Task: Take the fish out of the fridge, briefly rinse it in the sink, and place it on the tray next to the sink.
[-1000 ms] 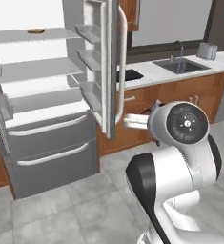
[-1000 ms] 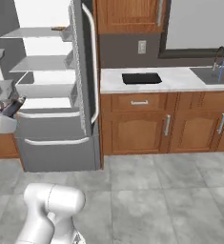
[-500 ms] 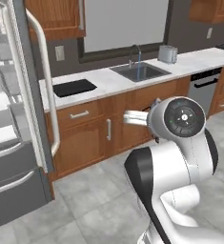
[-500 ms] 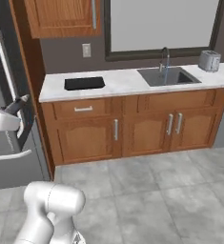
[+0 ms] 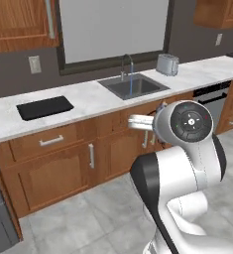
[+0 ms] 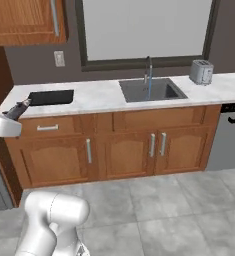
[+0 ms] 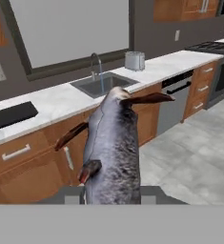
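Left base view: the sink [image 5: 134, 87] is set into the marble counter [image 5: 83, 101], water running in; the tray [image 5: 43, 107] lies well apart. Right base view: the gripper [image 6: 23, 106] is seen by the tray's near edge. Hand view: the fish [image 7: 112, 152] is pinched between narrow fingers.

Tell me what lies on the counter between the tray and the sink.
Bare white marble counter separates the tray from the sink in the right base view.

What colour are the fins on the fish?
Reddish brown, against the fish's mottled grey body; the hand view shows them best.
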{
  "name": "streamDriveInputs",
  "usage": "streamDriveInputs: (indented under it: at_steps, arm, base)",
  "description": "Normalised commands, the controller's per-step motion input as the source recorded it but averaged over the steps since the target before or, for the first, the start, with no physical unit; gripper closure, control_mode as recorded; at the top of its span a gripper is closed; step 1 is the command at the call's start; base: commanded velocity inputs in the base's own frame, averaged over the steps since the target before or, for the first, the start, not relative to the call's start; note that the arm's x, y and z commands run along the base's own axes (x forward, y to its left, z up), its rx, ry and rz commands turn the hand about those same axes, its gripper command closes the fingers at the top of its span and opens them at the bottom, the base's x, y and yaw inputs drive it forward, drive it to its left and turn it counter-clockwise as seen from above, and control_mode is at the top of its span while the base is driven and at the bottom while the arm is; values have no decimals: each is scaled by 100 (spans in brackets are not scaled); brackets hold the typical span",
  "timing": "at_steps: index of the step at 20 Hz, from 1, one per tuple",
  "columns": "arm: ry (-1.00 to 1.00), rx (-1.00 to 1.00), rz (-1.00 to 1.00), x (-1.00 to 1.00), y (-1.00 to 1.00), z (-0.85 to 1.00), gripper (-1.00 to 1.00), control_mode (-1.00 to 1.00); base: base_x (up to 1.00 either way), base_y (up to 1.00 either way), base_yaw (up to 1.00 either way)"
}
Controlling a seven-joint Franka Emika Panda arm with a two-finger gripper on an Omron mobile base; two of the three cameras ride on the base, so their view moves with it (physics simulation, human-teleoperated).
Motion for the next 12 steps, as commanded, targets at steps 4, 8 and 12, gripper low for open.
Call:
streamDriveInputs:
  at_steps: [4, 8, 12]
  arm:
    - [0, 0, 0, 0, 0, 0, 100, 100]
    - [0, 0, 0, 0, 0, 0, 100, 100]
    - [0, 0, 0, 0, 0, 0, 100, 100]
  base:
    - [100, -100, 14]
    - [100, -100, 14]
    - [100, -100, 11]
